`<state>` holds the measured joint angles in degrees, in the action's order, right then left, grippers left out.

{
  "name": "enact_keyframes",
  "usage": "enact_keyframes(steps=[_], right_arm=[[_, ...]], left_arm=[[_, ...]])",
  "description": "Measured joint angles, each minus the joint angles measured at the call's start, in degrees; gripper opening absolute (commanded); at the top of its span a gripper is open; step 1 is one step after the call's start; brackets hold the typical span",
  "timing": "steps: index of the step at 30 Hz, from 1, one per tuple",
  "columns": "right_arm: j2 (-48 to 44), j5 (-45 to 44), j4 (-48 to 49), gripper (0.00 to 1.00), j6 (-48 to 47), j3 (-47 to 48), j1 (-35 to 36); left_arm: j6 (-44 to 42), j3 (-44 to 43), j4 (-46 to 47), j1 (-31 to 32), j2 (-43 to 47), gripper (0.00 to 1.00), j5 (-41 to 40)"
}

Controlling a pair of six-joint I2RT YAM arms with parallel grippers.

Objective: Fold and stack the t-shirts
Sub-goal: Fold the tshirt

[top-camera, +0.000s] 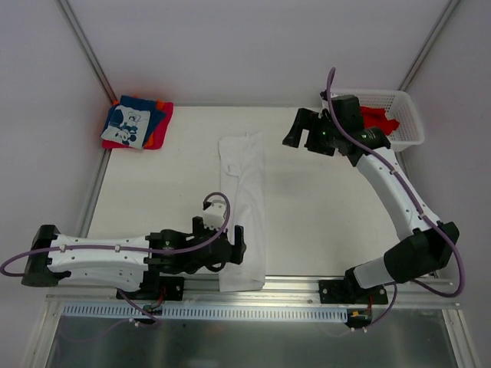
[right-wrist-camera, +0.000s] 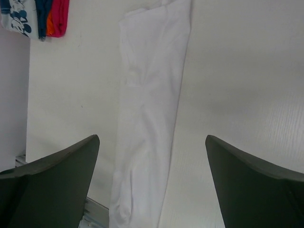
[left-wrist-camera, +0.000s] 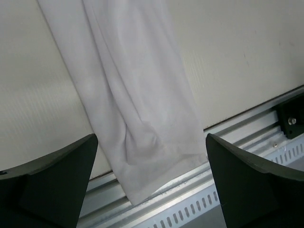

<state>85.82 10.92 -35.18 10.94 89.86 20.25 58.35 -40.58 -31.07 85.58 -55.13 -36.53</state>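
Observation:
A plain white t-shirt (top-camera: pixel 244 207), folded into a long narrow strip, lies down the middle of the table, its near end over the metal rail. It also shows in the left wrist view (left-wrist-camera: pixel 137 104) and the right wrist view (right-wrist-camera: pixel 149 118). My left gripper (top-camera: pixel 236 247) is open and empty, above the strip's near end. My right gripper (top-camera: pixel 298 129) is open and empty, raised to the right of the strip's far end. A folded stack of blue, red and orange t-shirts (top-camera: pixel 138 123) lies at the far left. A red t-shirt (top-camera: pixel 377 119) lies in the basket.
A white plastic lattice basket (top-camera: pixel 409 115) stands at the far right corner. A slotted metal rail (top-camera: pixel 230 310) runs along the near table edge. Frame posts rise at the back corners.

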Motion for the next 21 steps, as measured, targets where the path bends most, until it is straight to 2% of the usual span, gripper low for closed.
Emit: enact_keyframes(steps=[1, 3, 4, 7, 8, 9, 10, 11, 12, 14, 17, 21], right_arm=[[-1.68, -0.33, -0.22, 1.0, -0.02, -2.51, 0.13], [-4.17, -1.31, -0.2, 0.99, 0.11, -7.76, 0.76], [-5.31, -1.9, 0.07, 1.0, 0.24, -10.45, 1.14], [-8.15, -3.21, 0.13, 1.0, 1.14, -18.01, 3.43], [-9.29, -3.58, 0.59, 1.0, 1.7, -20.59, 4.59], [-10.64, -4.07, 0.85, 0.99, 2.21, -23.15, 5.64], [-12.26, -4.39, 1.31, 1.0, 2.8, -25.68, 6.71], [-13.64, -4.74, 1.31, 0.99, 3.26, -27.43, 7.61], [-15.85, -5.55, 1.38, 0.99, 4.0, -29.81, 8.94], [-19.28, -6.47, 1.64, 0.99, 5.01, -32.7, 10.69], [-25.11, -8.15, 1.92, 0.99, 6.49, -37.11, 12.7], [-32.22, -10.78, 1.66, 1.0, 8.35, -42.71, 14.23]], left_arm=[[-1.22, -0.83, -0.09, -1.05, -0.02, 0.99, -0.55], [-3.48, -1.53, -0.04, -5.05, -0.26, 0.8, -1.53], [-4.7, -1.57, 0.09, -8.13, -0.74, 0.74, -1.97], [-10.47, -1.6, 2.27, -19.78, -4.22, 0.37, -1.57], [-12.81, -1.62, 3.93, -23.96, -5.9, 0.17, -0.83], [-14.73, -1.73, 5.9, -27.19, -7.72, 0.06, 0.13], [-17.14, -2.29, 7.78, -30.62, -10.14, 0.02, 1.53], [-19.19, -3.3, 8.76, -33.05, -12.22, 0.02, 3.15], [-21.79, -5.64, 10.25, -35.85, -16.44, 0.08, 5.2], [-25.44, -10.29, 13.03, -38.58, -22.82, 0.11, 7.78], [-30.82, -18.95, 17.59, -39.6, -32.02, 0.15, 12.22], [-36.11, -32.04, 20.72, -40.37, -43.01, 0.11, 17.29]])
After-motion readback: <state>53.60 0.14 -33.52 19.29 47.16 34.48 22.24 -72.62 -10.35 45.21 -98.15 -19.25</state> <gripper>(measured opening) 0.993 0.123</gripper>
